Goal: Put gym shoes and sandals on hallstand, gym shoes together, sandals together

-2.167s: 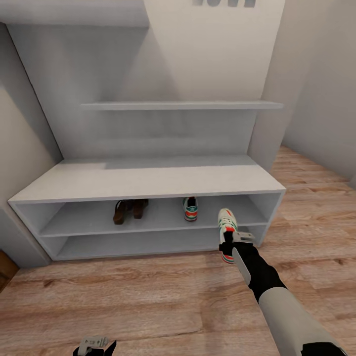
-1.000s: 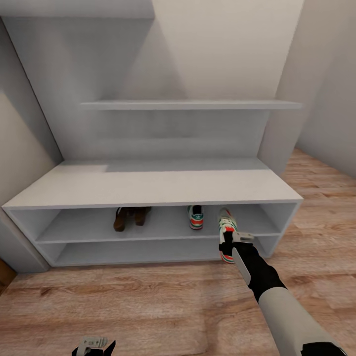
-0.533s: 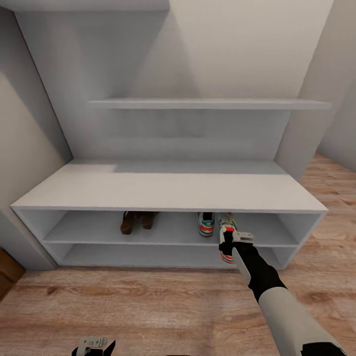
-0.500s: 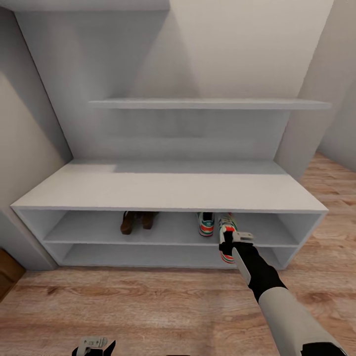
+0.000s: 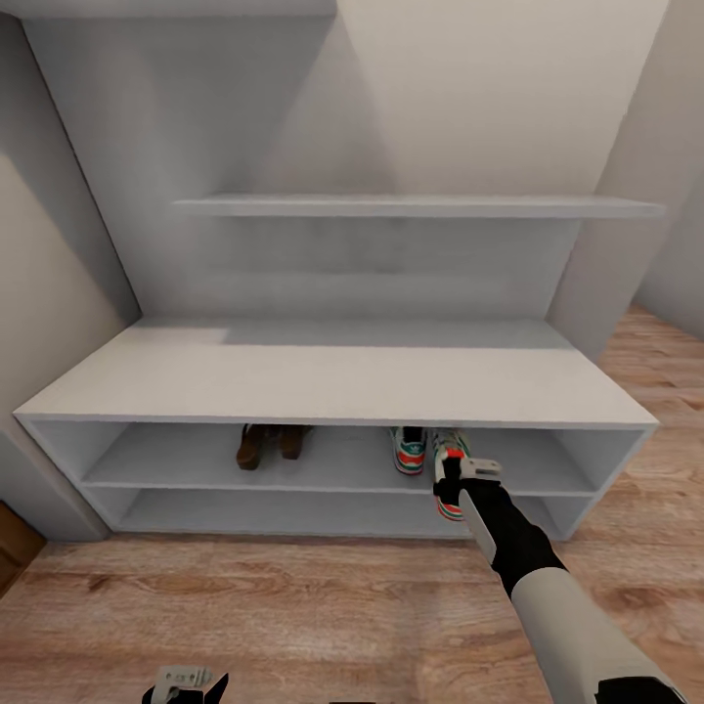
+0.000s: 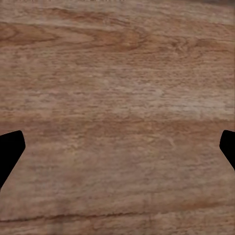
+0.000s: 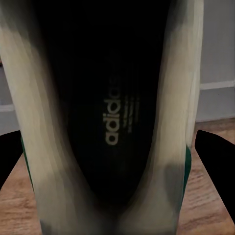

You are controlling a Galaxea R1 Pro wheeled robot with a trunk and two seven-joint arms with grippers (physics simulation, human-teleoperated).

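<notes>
Right claw (image 5: 451, 479) is clamped on the second gym shoe (image 5: 449, 473), held at the front edge of the hallstand (image 5: 323, 376), toe pointing into the upper shelf tier. The first gym shoe (image 5: 410, 448) sits on that tier just beside it, and the two sandals (image 5: 266, 442) stand together farther left. Next, I judge, the shoe needs pushing inward and releasing alongside its mate. Left claw (image 5: 186, 682) hangs spread wide and empty over the corridor floor (image 5: 293, 606).
</notes>
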